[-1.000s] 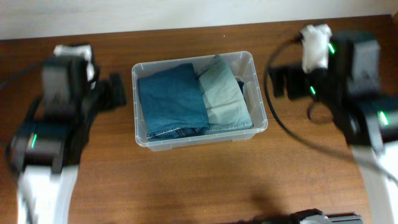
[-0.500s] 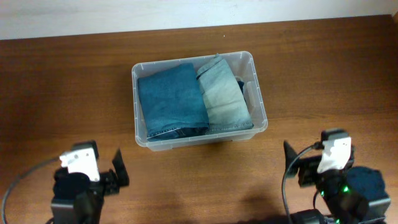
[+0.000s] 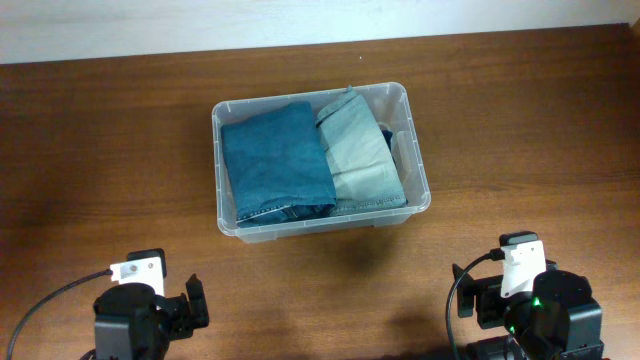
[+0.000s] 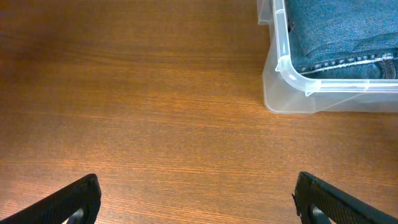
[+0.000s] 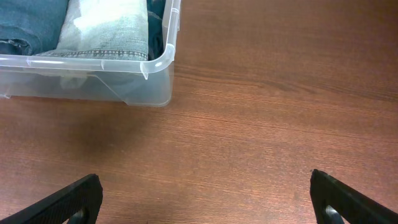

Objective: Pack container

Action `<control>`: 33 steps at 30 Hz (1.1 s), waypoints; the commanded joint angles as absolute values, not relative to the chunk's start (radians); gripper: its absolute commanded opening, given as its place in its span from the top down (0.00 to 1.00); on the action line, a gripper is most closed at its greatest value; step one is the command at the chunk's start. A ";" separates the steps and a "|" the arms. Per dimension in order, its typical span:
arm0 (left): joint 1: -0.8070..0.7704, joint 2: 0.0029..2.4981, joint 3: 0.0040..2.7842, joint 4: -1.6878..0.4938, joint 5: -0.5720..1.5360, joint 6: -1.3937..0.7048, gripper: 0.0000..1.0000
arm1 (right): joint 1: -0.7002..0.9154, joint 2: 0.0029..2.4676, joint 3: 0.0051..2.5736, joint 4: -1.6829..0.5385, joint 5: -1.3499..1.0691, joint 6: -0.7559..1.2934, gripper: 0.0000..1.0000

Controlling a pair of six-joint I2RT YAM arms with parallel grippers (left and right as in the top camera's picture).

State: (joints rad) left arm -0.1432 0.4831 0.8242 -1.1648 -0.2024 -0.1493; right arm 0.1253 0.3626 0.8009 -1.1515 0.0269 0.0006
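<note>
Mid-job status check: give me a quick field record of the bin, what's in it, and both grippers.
container: clear rectangular plastic container, upright on brown wooden table
contents: dark blue folded jeans at image left, pale blue folded denim beside them
left gripper: open, empty, apart from container
right gripper: open, empty, apart from container

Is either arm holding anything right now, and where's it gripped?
Nothing held. The left gripper and right gripper both have open, empty jaws above the table.
</note>
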 commanded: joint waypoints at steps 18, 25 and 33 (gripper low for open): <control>-0.141 0.477 0.818 -1.167 -0.214 -0.141 0.01 | 0.051 0.011 0.375 -0.583 0.020 -0.086 0.02; -0.141 0.477 0.818 -1.167 -0.214 -0.141 0.01 | 0.051 0.004 0.066 -0.099 0.019 -0.179 0.01; -0.141 0.477 0.818 -1.167 -0.214 -0.141 0.00 | 0.052 0.006 0.006 -0.078 0.001 -0.179 0.02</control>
